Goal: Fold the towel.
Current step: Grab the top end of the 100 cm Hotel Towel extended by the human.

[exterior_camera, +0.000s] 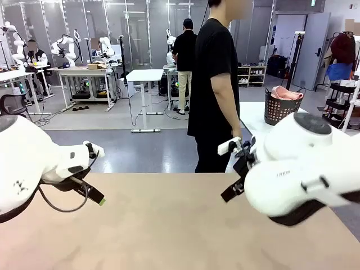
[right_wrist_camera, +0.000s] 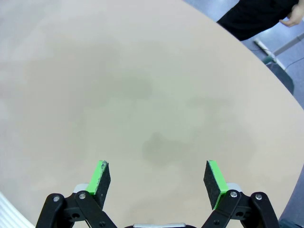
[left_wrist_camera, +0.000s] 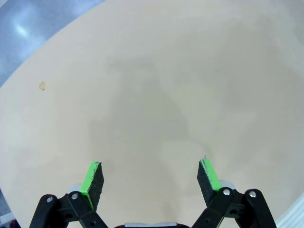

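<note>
The salmon-pink towel (exterior_camera: 287, 93) lies bunched in the dark grey basket (exterior_camera: 278, 109), which stands on a white side table beyond the far right of my table. My left gripper (left_wrist_camera: 151, 178) hangs open over bare tan tabletop (left_wrist_camera: 152, 85), nothing between its green pads. My right gripper (right_wrist_camera: 160, 178) is likewise open above the bare tabletop (right_wrist_camera: 142, 95). In the front view the left arm (exterior_camera: 34, 163) and right arm (exterior_camera: 304, 169) hover at either side of the table, far from the towel.
A person in a black shirt (exterior_camera: 214, 84) stands at the far edge, turned towards the basket, one hand (exterior_camera: 236, 135) hanging down. The table's curved edge (right_wrist_camera: 266, 76) runs near my right gripper.
</note>
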Robot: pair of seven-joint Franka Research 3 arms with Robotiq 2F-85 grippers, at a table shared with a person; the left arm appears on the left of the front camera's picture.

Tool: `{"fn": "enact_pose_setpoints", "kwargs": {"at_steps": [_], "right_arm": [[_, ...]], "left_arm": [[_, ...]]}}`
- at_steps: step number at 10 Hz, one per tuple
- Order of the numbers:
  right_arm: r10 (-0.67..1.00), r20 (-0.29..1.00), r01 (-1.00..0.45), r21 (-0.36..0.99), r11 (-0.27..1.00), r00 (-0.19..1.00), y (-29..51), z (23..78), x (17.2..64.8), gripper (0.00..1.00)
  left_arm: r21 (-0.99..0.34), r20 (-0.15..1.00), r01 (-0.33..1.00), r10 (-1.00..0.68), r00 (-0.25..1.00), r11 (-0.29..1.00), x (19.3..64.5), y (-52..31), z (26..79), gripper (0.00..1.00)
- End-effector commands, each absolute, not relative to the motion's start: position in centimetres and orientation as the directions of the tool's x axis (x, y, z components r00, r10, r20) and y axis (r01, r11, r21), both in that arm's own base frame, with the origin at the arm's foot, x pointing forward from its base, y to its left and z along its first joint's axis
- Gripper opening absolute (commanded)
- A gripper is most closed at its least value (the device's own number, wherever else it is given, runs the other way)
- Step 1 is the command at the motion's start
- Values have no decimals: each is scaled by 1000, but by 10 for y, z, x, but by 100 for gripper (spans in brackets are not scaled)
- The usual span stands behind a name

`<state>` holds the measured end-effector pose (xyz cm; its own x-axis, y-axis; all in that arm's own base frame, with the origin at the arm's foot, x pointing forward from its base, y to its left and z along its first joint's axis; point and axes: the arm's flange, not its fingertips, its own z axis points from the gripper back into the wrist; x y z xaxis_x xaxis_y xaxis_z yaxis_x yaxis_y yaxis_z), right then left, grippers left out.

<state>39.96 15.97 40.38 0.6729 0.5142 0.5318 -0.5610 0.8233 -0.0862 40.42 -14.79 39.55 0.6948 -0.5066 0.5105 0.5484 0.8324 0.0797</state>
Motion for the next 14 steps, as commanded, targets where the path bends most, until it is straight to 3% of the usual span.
{"fn": "enact_pose_setpoints", "kwargs": {"at_steps": [1,5,7,12,14], "right_arm": [[477,552,-588,31,808,684,131,452,401,100],[235,566,-568,532,628,790,40,486,394,100],[133,567,-547,667,506,813,-1,485,382,100],[-173,478,-414,857,306,861,-140,457,315,100],[-237,431,-338,875,347,871,-181,451,292,100]], "left_arm": [[-70,493,599,-494,716,798,407,-113,434,100],[-588,509,575,-292,810,569,402,-14,470,100],[-721,522,559,-208,827,409,393,32,463,100],[-859,497,467,123,859,208,334,187,415,100],[-882,461,416,223,859,224,318,235,402,100]]}}
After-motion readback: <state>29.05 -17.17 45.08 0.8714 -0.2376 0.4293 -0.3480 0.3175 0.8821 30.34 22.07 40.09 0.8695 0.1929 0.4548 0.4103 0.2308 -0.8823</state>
